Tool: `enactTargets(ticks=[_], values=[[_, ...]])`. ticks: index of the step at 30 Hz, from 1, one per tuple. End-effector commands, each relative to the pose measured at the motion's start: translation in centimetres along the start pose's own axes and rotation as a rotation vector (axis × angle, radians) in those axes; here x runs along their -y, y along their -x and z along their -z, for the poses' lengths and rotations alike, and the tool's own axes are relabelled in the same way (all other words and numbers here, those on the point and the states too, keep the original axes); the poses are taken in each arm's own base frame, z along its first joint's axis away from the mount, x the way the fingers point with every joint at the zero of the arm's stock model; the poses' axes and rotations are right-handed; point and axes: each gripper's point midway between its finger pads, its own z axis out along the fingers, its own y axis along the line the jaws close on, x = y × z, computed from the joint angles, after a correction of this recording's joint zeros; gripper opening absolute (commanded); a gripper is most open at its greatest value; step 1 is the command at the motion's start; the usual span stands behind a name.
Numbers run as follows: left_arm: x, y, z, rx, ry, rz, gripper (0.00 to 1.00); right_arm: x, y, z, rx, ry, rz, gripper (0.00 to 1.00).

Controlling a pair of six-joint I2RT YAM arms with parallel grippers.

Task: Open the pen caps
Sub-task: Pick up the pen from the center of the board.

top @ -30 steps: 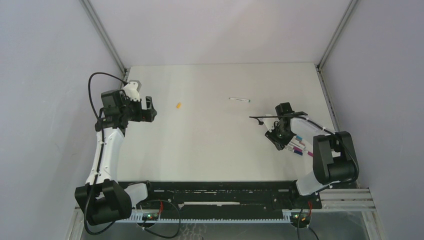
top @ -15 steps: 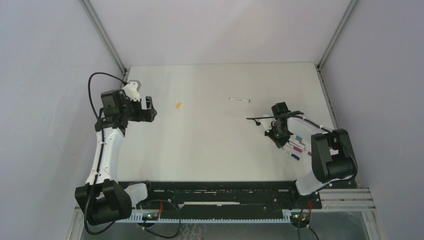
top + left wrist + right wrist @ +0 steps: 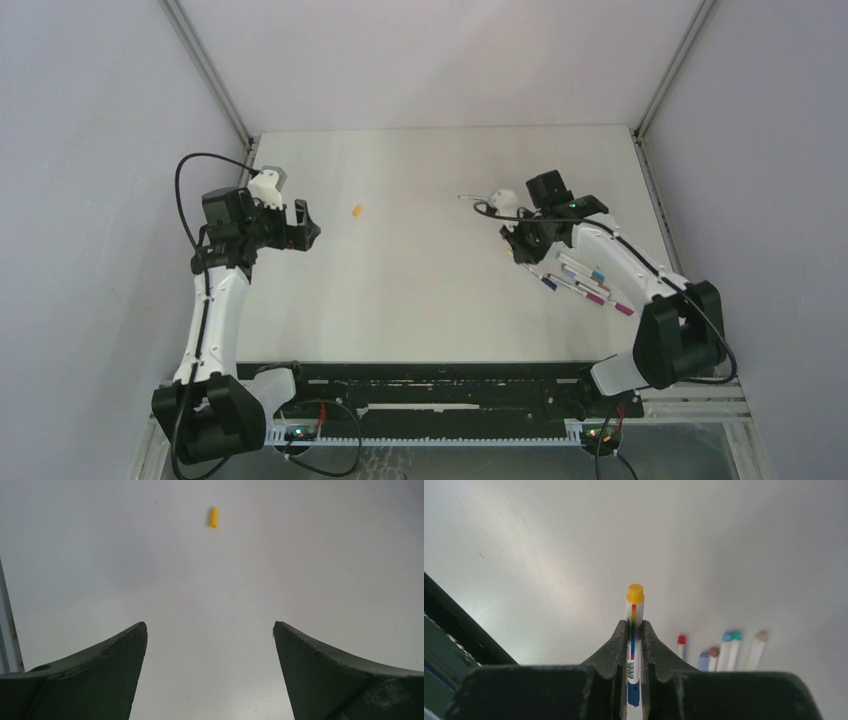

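Right wrist view: the right fingers (image 3: 621, 645) are clamped on a white pen (image 3: 634, 617), and its yellow end (image 3: 635, 593) pokes out past the tips, just beside the pen row (image 3: 585, 285) lying on the bench (image 3: 420, 290). Well left of that row, a loose yellow cap (image 3: 356, 211) lies alone. Further left of the row, the left fingers (image 3: 110, 665) stand wide apart, holding nothing.

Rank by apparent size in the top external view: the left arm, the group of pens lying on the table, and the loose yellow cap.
1. left arm
2. group of pens
3. yellow cap, clearly smallest
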Motion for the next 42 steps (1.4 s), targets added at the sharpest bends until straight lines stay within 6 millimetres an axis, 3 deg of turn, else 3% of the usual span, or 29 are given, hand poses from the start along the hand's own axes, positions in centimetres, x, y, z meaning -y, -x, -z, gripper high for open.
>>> enactTargets(ticks=[1, 8, 12, 15, 22, 31, 38, 42], values=[[2.2, 3.3, 0.9, 0.139, -0.088, -0.089, 1.0, -1.6, 8.5, 5.7, 0.327, 0.042, -0.021, 0.0], [7.6, 7.8, 0.2, 0.187, -0.223, -0.209, 1.0, -2.8, 18.9, 14.6, 0.777, 0.131, -0.097, 0.0], [11.5, 11.2, 0.4, 0.221, -0.317, -0.268, 1.0, -2.9, 22.4, 18.8, 0.983, 0.211, -0.202, 0.0], [14.2, 12.4, 0.2, 0.232, -0.377, -0.301, 1.0, -2.6, 23.8, 19.6, 1.017, 0.349, -0.351, 0.0], [21.1, 11.4, -0.5, 0.151, -0.637, -0.282, 1.0, -1.5, 23.7, 18.5, 1.072, 0.552, -0.588, 0.0], [26.1, 11.7, -2.8, 0.074, -0.745, -0.102, 1.0, -1.1, 21.6, 18.1, 1.175, 0.645, -0.73, 0.0], [31.6, 10.3, -1.3, 0.003, -0.95, -0.099, 0.95, -1.3, 21.3, 18.8, 1.205, 0.646, -0.709, 0.0], [33.6, 9.3, -0.6, -0.038, -1.022, -0.099, 0.9, -1.9, 21.2, 19.4, 1.219, 0.664, -0.682, 0.0]])
